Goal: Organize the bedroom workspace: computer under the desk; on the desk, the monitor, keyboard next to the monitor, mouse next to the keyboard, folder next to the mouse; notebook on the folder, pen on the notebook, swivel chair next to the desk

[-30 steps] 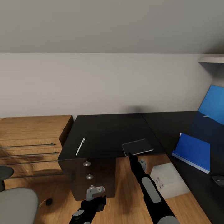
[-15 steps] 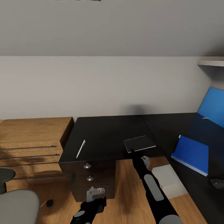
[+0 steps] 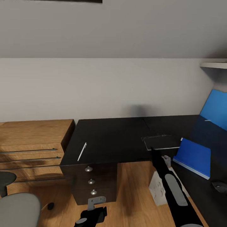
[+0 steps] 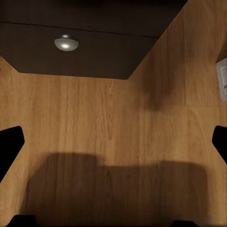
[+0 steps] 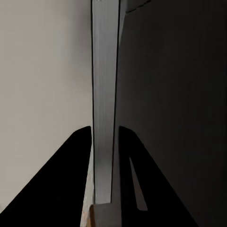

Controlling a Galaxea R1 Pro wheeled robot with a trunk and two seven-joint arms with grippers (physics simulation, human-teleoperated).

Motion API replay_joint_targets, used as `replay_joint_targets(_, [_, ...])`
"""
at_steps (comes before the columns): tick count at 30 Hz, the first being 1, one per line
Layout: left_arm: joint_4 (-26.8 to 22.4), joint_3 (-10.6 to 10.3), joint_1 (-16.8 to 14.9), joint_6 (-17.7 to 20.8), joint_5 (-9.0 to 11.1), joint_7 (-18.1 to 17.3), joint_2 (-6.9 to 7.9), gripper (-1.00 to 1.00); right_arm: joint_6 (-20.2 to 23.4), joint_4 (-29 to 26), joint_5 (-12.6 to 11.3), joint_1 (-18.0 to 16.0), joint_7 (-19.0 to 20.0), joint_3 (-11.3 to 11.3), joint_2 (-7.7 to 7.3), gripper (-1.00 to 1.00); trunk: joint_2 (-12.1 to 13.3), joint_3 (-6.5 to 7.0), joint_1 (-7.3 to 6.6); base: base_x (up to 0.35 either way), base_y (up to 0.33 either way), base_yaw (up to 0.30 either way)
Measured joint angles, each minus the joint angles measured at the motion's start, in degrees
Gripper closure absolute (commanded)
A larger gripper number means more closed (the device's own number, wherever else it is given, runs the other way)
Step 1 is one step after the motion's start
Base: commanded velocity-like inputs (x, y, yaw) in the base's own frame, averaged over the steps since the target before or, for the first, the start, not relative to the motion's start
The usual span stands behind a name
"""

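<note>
Between right gripper (image 5: 105, 142) fingers: thin black notebook (image 3: 160, 142), pale page edge.

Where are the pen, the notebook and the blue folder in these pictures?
pen (image 3: 82, 151): head view, middle of its white barrel.
notebook (image 3: 161, 142): head view, dark cover; right wrist view (image 5: 104, 109), its page edge.
blue folder (image 3: 193, 156): head view, middle of its front cover.

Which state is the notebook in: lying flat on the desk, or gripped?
Gripped. The right gripper is shut on the notebook, its fingers flanking the page edge; whether the notebook touches the desk cannot be told.
</note>
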Motion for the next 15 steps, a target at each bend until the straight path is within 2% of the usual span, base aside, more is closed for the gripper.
replay_joint_targets(3, [0.2,0.0,0.0,0.0,0.0,0.0,0.0,-1.0,0.1,-1.5,-1.5,0.0,-1.0,-2.1,-2.31,1.0,0.0,0.0,0.0,0.0,-0.018,0.0])
replay_joint_targets(5, [0.2,0.0,0.0,0.0,0.0,0.0,0.0,-1.0,0.1,-1.8,-2.3,0.1,-1.2,-3.6,-3.12,1.0,0.0,0.0,0.0,0.0,-0.117,0.0])
replay_joint_targets(12, [0.2,0.0,0.0,-0.1,0.0,0.0,0.07,-1.0,0.1,-2.1,-2.7,0.1,-1.3,-6.4,-3.54,1.0,0.0,0.0,0.0,0.0,-0.213,0.0])
replay_joint_targets(15, [0.2,0.2,0.0,-0.2,-0.1,0.1,0.08,-1.0,0.0,-2.1,-2.7,0.1,-1.3,-8.5,-3.54,1.0,0.0,0.0,0.0,0.0,-0.199,0.0])
